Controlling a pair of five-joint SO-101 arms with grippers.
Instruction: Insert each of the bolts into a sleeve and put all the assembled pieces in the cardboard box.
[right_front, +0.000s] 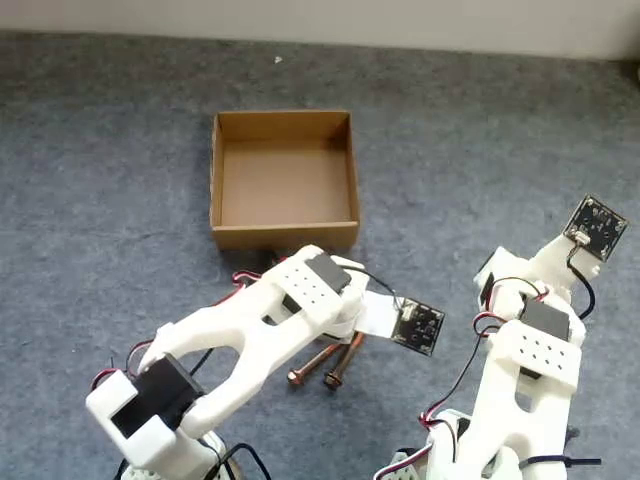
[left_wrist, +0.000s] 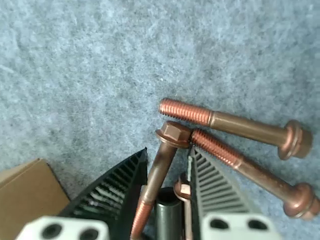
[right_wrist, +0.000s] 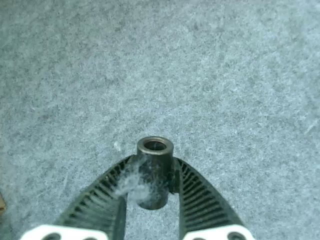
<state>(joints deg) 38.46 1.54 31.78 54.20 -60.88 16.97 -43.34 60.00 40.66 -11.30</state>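
Right gripper (right_wrist: 154, 160) tight on sleeve (right_wrist: 154, 182) over carpet (right_wrist: 160, 65); left gripper (left_wrist: 167, 149) part-open astride bolt (left_wrist: 161, 167) near box (left_wrist: 25, 197) corner

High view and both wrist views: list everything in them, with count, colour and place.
carpet: one, grey, under everything.
bolts: at least three, copper, on the carpet; one between the left gripper's fingers.
sleeves: two, dark grey; one in the right gripper, one beside the bolt between the left gripper's fingers.
cardboard box: one, brown, beyond the bolts.
arms: two, white; left over the bolts, right beside it.
left gripper: one, black fingers, open.
right gripper: one, black fingers, shut on a sleeve.
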